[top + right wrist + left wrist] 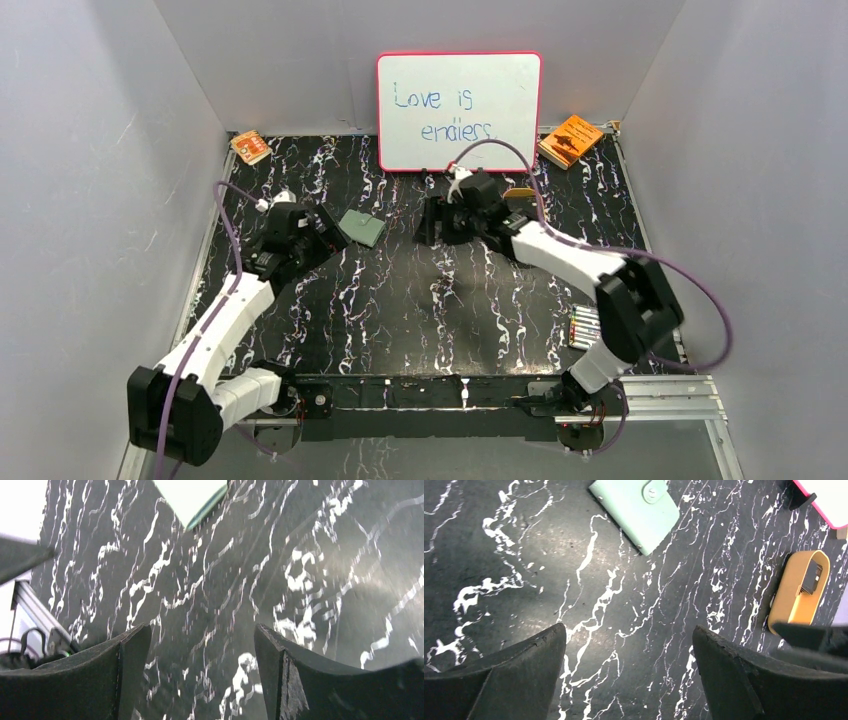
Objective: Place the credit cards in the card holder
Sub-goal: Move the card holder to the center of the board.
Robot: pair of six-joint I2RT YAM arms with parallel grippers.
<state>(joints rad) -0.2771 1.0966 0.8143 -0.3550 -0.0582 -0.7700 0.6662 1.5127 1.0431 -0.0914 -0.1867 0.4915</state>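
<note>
The card holder (361, 228) lies flat and closed on the black marbled table, pale mint with a snap tab in the left wrist view (636, 510). Only its pale corner (192, 497) shows at the top of the right wrist view. My left gripper (330, 226) stands open just left of it, over bare table (629, 640). My right gripper (432, 228) is open to the holder's right, nothing between its fingers (202, 635). One dark credit card (811, 576) stands in a tan oval tray (791, 605).
A whiteboard (458, 110) stands at the back. Orange booklets lie at the back left (250, 147) and back right (570, 140). A bundle of markers (583, 327) sits by the right arm. The tan tray (520, 193) is partly behind the right wrist.
</note>
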